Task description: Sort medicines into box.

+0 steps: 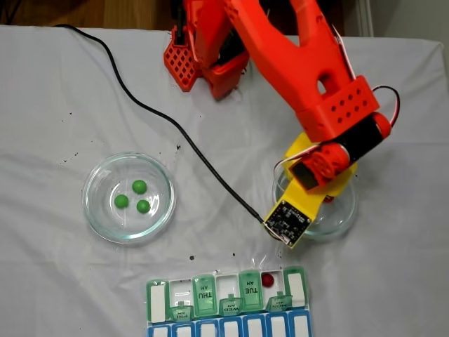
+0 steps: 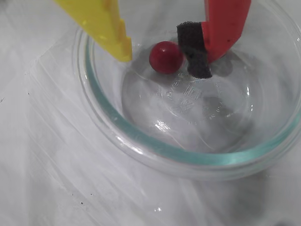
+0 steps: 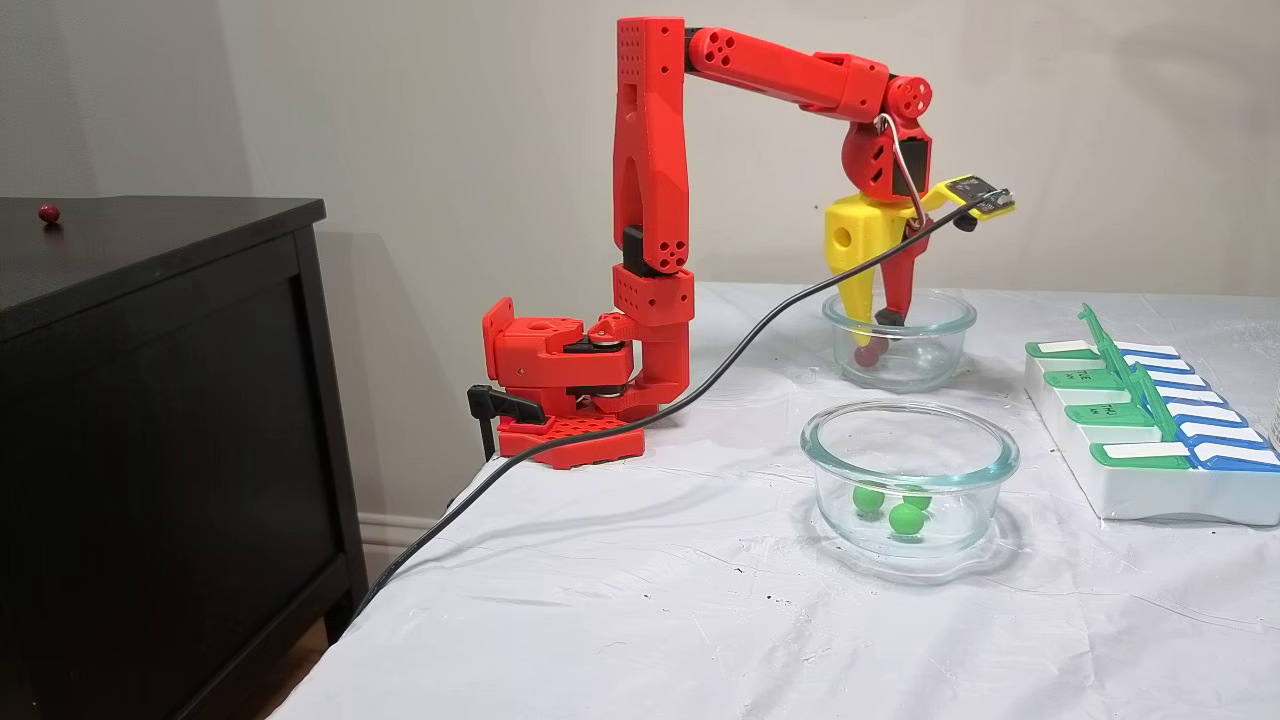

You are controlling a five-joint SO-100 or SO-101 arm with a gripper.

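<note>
In the wrist view my gripper hangs open inside a clear glass dish. The yellow finger is left of a dark red pill. The red finger's black foam pad is close on the pill's right. The side fixed view shows the gripper dipped into the far dish. The box lies at the table's front edge with several green lids raised, and one red pill rests in an open compartment. Three green pills lie in the left dish.
A black cable runs across the white cloth to the wrist camera board. The arm's base is clamped at the table's back edge. A black cabinet stands beside the table with a red pill on top.
</note>
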